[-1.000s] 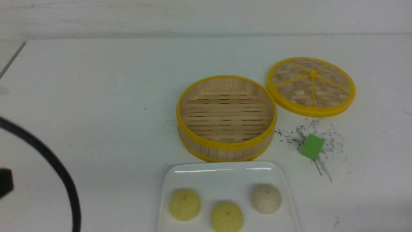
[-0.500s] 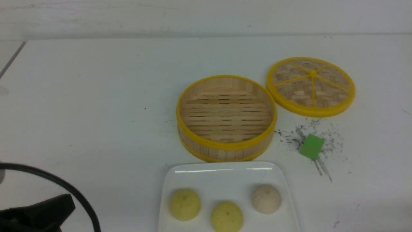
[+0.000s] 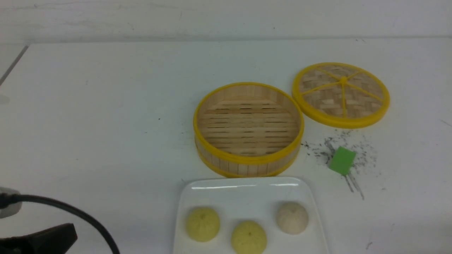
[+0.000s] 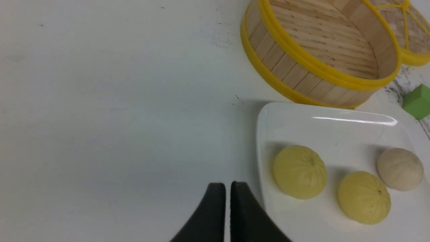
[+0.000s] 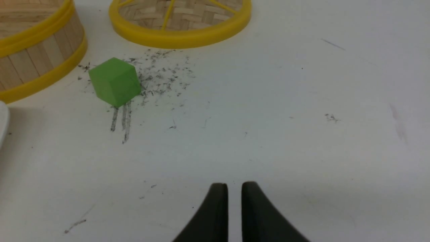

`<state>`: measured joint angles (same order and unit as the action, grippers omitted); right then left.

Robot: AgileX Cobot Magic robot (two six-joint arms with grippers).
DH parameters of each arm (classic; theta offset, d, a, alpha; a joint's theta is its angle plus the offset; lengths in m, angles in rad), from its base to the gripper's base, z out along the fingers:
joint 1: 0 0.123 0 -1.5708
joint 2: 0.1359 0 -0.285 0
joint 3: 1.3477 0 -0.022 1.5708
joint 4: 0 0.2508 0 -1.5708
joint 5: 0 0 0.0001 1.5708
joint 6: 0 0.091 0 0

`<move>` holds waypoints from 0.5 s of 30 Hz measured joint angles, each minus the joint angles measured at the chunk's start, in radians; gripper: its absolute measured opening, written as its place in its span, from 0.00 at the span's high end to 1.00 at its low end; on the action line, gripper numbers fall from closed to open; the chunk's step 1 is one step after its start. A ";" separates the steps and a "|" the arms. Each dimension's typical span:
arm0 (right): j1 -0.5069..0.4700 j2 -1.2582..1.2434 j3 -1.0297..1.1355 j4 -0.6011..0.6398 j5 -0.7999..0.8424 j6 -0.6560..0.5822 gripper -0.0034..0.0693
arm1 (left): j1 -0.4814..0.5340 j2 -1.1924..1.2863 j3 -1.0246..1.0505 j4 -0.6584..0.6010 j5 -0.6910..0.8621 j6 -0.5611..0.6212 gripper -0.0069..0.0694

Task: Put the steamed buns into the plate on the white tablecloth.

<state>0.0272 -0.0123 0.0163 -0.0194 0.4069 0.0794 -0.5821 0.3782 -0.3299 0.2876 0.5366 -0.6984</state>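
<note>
Plate's near edge [image 3: 322, 229] cut off.

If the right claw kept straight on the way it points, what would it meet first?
Probably the white tablecloth: no object shows ahead of the right claw, though its height is unclear.

The plate [image 3: 247, 188] looks glossy and smooth, with bright streaks of shine along its rim. The 3 buns [image 3: 249, 237] look matt. The steamer [image 3: 249, 165] has plain wooden slats and a wall like thin bamboo, banded in smooth yellow. The lid [image 3: 340, 95] is woven from flat bamboo strips, rough beside its smooth yellow rim. The cube [image 5: 115, 81] looks matt, and the tablecloth [image 3: 106, 123] reads as flat, dull and smooth, with dark scuffs.
</note>
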 joint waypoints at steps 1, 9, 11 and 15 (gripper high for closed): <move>0.000 0.000 0.000 0.000 0.000 0.000 0.83 | 0.001 0.000 0.000 -0.001 -0.004 0.008 0.84; 0.000 0.000 0.000 0.000 0.000 0.000 0.81 | 0.236 -0.019 0.089 -0.245 -0.237 0.460 0.84; 0.000 0.000 0.000 0.000 0.000 0.000 0.81 | 0.269 -0.036 0.117 -0.261 -0.272 0.510 0.83; 0.000 0.000 0.000 0.000 0.000 0.000 0.81 | 0.379 -0.175 0.234 -0.269 -0.317 0.585 0.82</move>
<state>0.0272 -0.0123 0.0163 -0.0194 0.4069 0.0794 -0.2029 0.2035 -0.0954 0.0187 0.2197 -0.1135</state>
